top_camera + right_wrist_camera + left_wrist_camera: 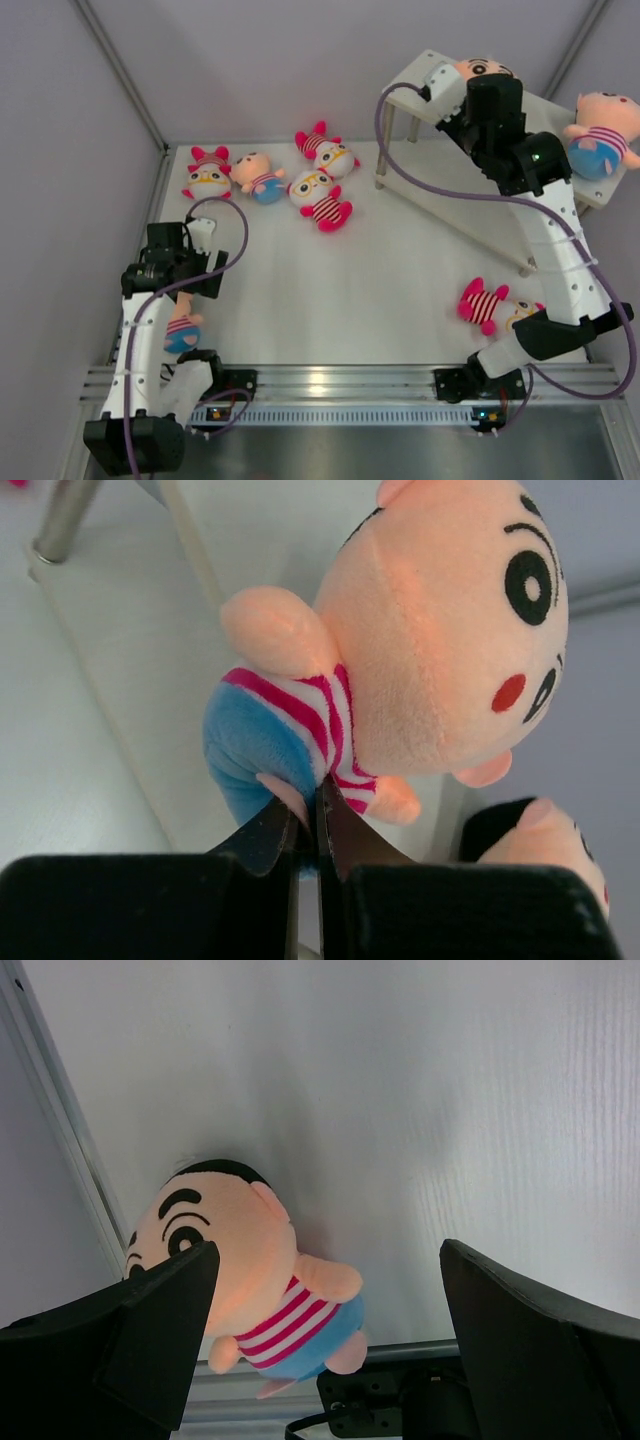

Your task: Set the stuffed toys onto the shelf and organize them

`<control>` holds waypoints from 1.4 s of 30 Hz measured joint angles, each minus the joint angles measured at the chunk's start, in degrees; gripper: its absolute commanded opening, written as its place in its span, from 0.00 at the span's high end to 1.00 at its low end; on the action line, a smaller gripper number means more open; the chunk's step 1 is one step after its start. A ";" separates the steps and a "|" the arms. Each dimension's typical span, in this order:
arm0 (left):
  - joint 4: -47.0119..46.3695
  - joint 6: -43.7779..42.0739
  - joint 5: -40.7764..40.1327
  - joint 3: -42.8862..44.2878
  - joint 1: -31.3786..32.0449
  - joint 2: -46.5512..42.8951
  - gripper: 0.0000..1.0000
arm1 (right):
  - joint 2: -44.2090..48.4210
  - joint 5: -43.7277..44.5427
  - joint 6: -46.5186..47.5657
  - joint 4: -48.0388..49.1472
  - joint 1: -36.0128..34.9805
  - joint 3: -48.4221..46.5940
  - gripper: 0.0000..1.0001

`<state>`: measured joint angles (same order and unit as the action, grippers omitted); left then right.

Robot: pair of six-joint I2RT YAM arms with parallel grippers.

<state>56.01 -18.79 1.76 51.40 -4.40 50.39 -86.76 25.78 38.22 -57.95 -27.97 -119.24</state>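
Observation:
Held up over the shelf's (415,72) top board is a peach boy doll (485,68), striped shirt and blue shorts (400,650). My right gripper (318,790) is shut, its tips pinching the plush at the doll's shorts hem, one foot lying over the left finger. From above, this gripper (460,86) sits at the shelf's left end. A second peach boy (605,135) rests at the right end. My left gripper (328,1260) hangs open above a third peach boy (250,1280) near the table's left rail, not touching it.
Three pink toys (208,172) (325,150) (320,195) and one peach boy (262,178) lie at the back left. Another pink toy (490,305) lies beside the right arm's base. A metal rail (350,380) runs along the near edge, walls close on both sides.

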 measured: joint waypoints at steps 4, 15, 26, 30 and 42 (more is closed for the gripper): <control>0.07 -0.28 0.13 -0.31 0.00 0.00 0.02 | 1.09 -1.01 -2.91 -0.13 8.66 1.66 1.00; 0.22 -0.70 0.13 -1.49 0.00 -1.33 0.02 | 1.40 -6.97 -4.39 0.09 17.73 3.34 0.95; 0.24 -0.90 0.31 -1.97 0.00 -1.81 0.02 | 0.33 -8.46 -4.02 2.05 18.97 3.34 0.46; 0.24 -0.90 0.35 -1.97 0.00 -1.79 0.02 | 0.48 -8.46 -3.80 2.95 19.02 3.34 0.38; 4.28 -1.75 -5.79 2.71 0.00 1.16 0.02 | 8.20 -5.03 0.59 6.16 13.57 5.38 0.11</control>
<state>60.29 -20.53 -4.03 54.11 -4.40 51.55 -78.56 20.75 38.81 -51.79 -14.39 -113.86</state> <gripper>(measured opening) 0.982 0.880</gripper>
